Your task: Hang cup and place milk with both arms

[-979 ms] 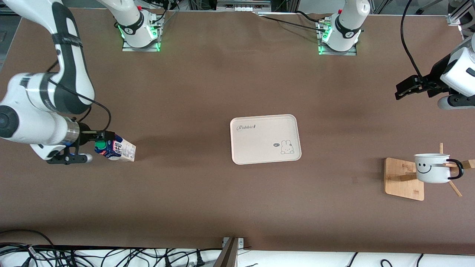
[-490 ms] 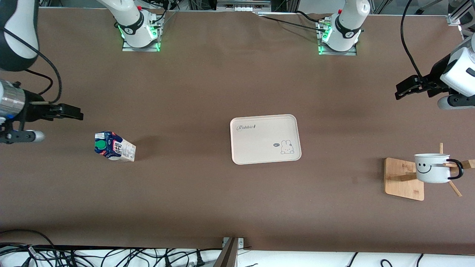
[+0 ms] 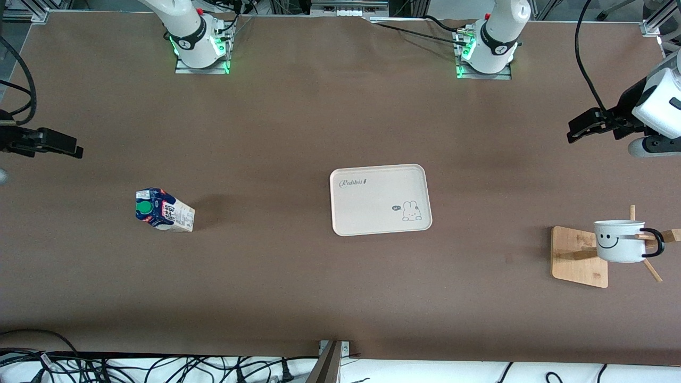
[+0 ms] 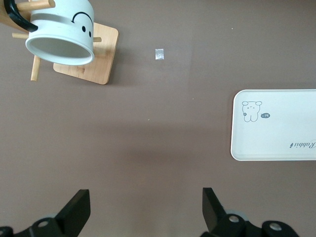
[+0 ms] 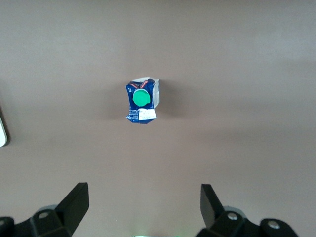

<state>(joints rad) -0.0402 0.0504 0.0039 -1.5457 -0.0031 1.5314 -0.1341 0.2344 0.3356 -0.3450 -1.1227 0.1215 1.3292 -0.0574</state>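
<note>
Pulled back and spread wide, the right gripper (image 3: 50, 143) has left the milk (image 3: 164, 209) standing alone near the table's (image 3: 298, 287) right-arm edge. Left gripper (image 3: 588, 125) waits open; the cup (image 3: 620, 241) hangs on its wooden rack (image 3: 580, 257). The tray (image 3: 380, 199) remains unfilled.

White arms (image 3: 497, 32) with grey joint bands (green lights at bases), black cables, black grippers (image 3: 580, 127).

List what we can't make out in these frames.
- Right arm: front view edge cuts it off; only the tool, base and shoulder show.
- Part of the rack's post: hidden by the cup in front and left wrist views.
- Milk label print: too small in both views.
- Left tool: its wrist runs off the front view edge.
</note>
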